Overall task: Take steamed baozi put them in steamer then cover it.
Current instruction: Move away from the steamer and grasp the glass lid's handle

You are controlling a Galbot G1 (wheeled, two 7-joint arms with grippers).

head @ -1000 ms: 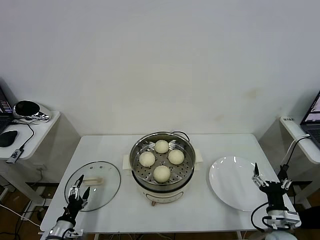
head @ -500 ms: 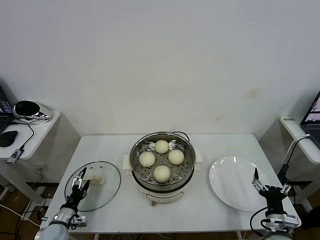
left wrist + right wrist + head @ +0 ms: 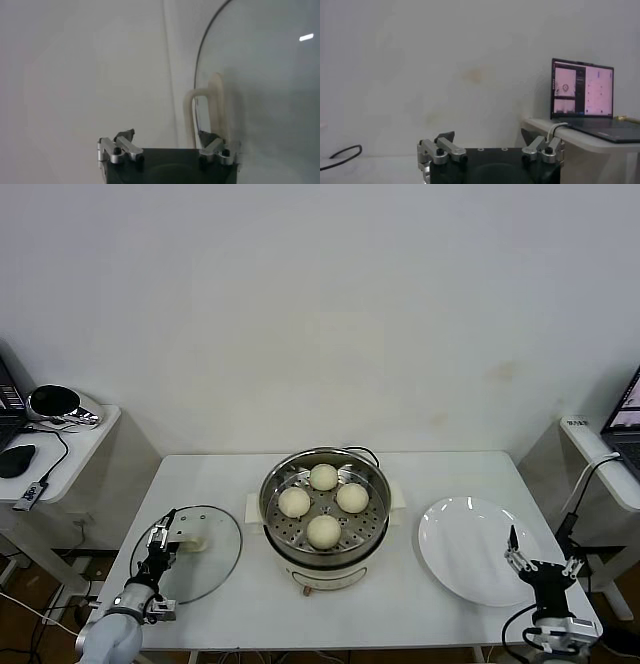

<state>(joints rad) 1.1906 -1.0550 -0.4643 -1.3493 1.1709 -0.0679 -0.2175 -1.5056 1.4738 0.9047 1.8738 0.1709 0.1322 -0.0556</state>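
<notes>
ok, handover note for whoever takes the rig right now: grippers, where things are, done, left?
Left gripper: open, over the near-left part of the cover, close to its handle, holding nothing.
Right gripper: open, empty, at the table's right edge by the white plate.
Done: four steamed baozi sit in the steamer.
Left: grasp the handle, lift the cover off the table, set it on the steamer.

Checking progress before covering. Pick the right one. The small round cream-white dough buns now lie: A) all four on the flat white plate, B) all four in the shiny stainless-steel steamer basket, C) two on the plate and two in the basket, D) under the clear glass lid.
B: four small round cream-white dough buns sit in the shiny stainless-steel steamer basket, uncovered.
</notes>
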